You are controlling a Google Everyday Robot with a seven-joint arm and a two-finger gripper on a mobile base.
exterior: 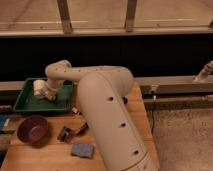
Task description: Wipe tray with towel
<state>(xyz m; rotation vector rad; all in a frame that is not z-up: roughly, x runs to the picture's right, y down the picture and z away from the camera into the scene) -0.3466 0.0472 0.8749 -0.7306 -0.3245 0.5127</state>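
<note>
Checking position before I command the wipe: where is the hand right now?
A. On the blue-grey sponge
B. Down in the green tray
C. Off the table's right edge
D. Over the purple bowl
B: the arm reaches left and the hand sits low inside the green tray, while the purple bowl and the sponge lie apart from it, nearer the camera on the table.

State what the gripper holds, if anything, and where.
Cannot be told: the shut gripper is down in the tray, beside the white cup.
</note>
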